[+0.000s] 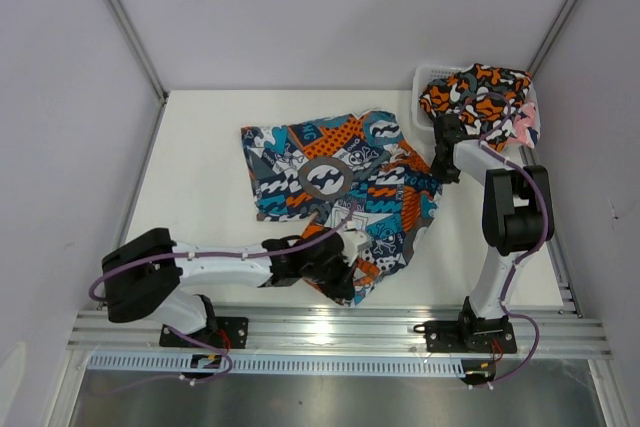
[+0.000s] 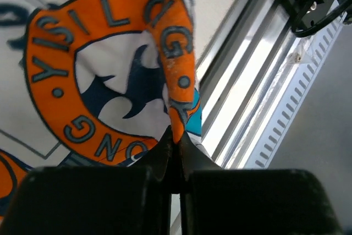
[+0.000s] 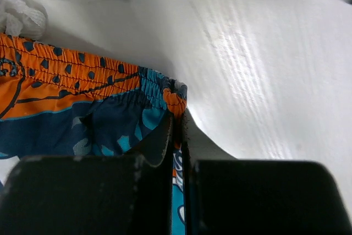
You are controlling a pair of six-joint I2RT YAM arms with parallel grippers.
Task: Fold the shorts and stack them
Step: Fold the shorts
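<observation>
Top view: patchwork shorts (image 1: 335, 182) lie spread on the counter (image 1: 200, 167), left of the basket (image 1: 424, 77).

Left wrist: left tool (image 2: 175, 149) pinched closed on a thin hem edge (image 2: 179, 81), which may slip.

Right wrist: right tool (image 3: 179, 127) clamped on the waistband corner (image 3: 175, 94); uneven lifting would skew the fold.

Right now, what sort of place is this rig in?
Probably a lab robot cell, not a home: a white table boxed in by plain wall panels, an aluminium mounting rail, and patchwork shorts as props.
</observation>
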